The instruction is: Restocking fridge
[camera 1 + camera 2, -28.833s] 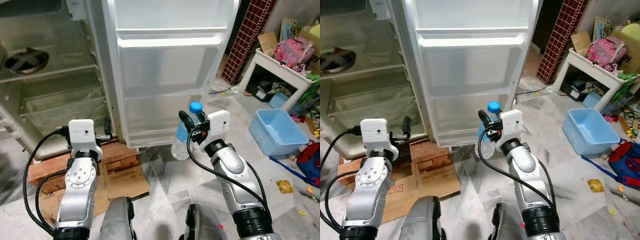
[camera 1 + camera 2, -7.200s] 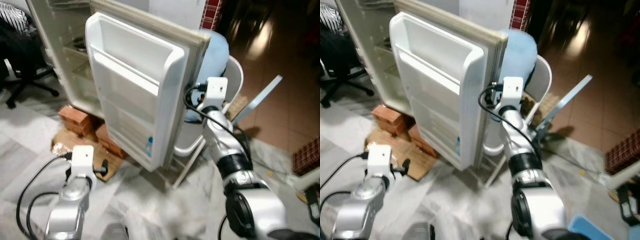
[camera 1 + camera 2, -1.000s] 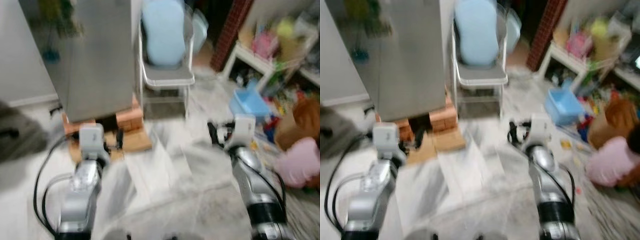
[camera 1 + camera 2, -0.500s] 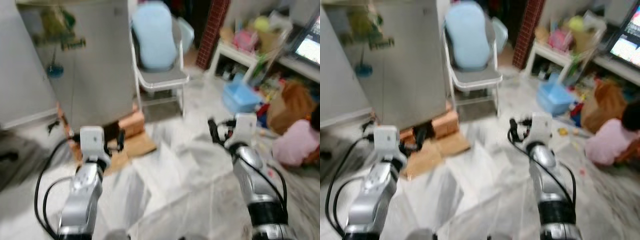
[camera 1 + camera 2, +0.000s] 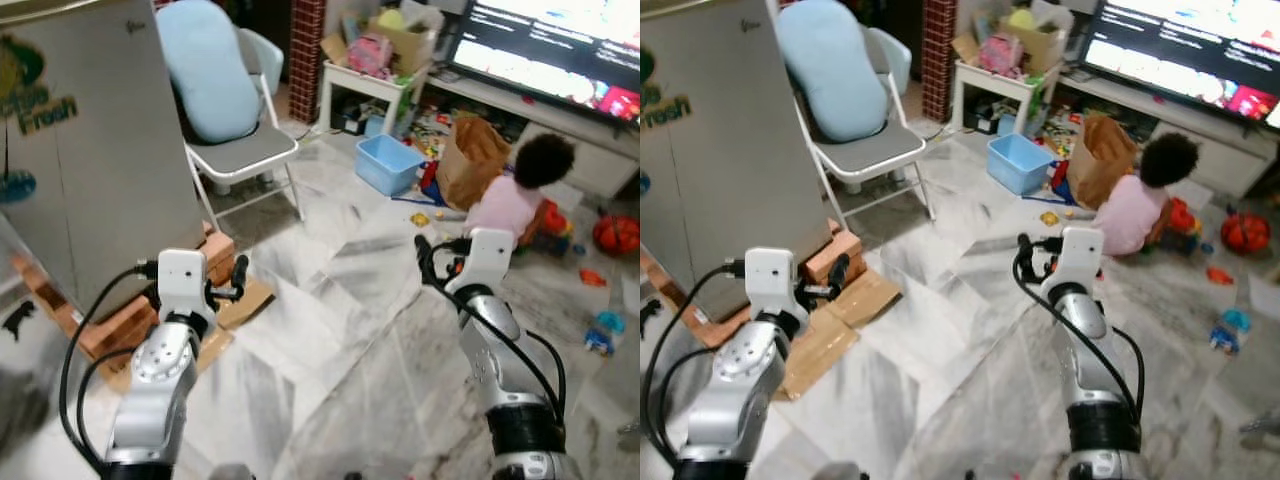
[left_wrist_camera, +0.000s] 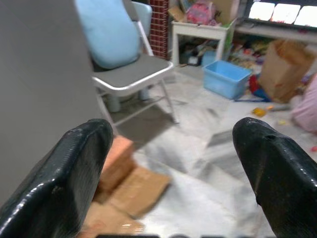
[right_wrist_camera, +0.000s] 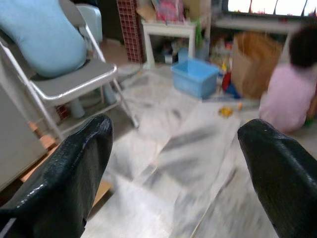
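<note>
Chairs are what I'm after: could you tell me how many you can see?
2: a folding chair holding a pale blue cushion, and a light blue plastic chair behind it, beside the closed fridge. Others may be hidden.

To your left stands the fridge (image 5: 90,150), on bricks (image 5: 120,320), with cardboard (image 5: 835,325) on the floor before it. Just right of the fridge is a chair (image 5: 235,150) with a cushion (image 5: 205,70) leaning on its back. Farther right a tub (image 5: 390,163) sits on the floor before a small table (image 5: 365,85). A paper bag (image 5: 470,160) stands right of the tub. A person (image 5: 510,195) sits on the floor beside the bag, below the TV (image 5: 550,55).
</note>
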Controlling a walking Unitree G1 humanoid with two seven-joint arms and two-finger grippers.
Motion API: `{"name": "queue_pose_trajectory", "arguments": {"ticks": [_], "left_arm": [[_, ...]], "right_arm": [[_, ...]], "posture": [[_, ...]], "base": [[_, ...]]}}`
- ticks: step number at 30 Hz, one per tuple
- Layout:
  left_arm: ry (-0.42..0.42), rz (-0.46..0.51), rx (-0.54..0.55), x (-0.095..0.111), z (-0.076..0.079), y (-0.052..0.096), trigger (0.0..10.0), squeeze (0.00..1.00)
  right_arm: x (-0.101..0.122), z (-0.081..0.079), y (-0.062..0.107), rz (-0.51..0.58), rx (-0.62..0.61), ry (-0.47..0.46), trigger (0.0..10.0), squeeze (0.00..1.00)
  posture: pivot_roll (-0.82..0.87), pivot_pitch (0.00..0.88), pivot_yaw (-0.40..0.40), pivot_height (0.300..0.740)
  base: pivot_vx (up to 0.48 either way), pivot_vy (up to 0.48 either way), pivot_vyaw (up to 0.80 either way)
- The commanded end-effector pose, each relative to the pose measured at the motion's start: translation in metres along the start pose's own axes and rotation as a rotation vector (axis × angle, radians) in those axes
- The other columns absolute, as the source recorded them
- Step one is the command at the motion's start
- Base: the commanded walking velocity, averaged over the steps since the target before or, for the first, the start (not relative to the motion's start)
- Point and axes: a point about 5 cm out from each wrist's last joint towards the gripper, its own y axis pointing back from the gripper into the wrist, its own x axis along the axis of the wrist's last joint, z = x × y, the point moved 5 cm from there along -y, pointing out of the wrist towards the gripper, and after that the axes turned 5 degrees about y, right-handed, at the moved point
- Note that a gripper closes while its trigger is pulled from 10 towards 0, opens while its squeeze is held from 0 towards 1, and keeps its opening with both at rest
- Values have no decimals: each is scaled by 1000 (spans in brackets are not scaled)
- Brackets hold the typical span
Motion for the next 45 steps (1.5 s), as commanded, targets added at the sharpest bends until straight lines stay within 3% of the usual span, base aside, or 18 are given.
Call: {"name": "queue_pose_trajectory", "arguments": {"ticks": [1,6,12,16,19,24,33,40,45], "left_arm": [[7,0,-56,2,14,-4,10000,0],[4,1,-103,3,21,-9,10000,0],[5,-23,-120,-5,23,-8,10000,0],[3,-11,-130,-3,24,-10,10000,0],[6,1,-130,-1,25,-13,10000,0],[43,18,-89,2,27,-13,10000,0],[25,2,-139,-4,38,-9,10000,0],[41,17,-100,-4,40,-1,10000,0],[40,14,-115,-5,44,2,10000,0]], "right_arm": [[10,14,2,33,-49,2,10000,0],[8,25,13,40,-100,-17,10000,0],[5,26,19,31,-105,-9,10000,0],[16,22,15,53,-89,-49,10000,0],[25,16,10,78,-79,-23,10000,0],[27,10,10,81,-53,3,10000,0],[25,13,9,80,-61,8,10000,0],[19,-5,4,52,17,32,10000,0],[25,-8,0,64,23,39,10000,0]], "posture": [[20,0,32,740],[-6,0,47,740],[-22,0,47,740],[-25,0,42,740],[-22,0,10,740],[-7,0,-14,740],[28,0,-44,740],[69,0,-111,740],[67,0,-115,740]], "base": [[0,0,-800],[225,128,-700],[304,371,-400],[307,369,-800],[312,365,-800],[314,364,-800],[89,428,-783],[0,449,0],[0,449,-160]]}}
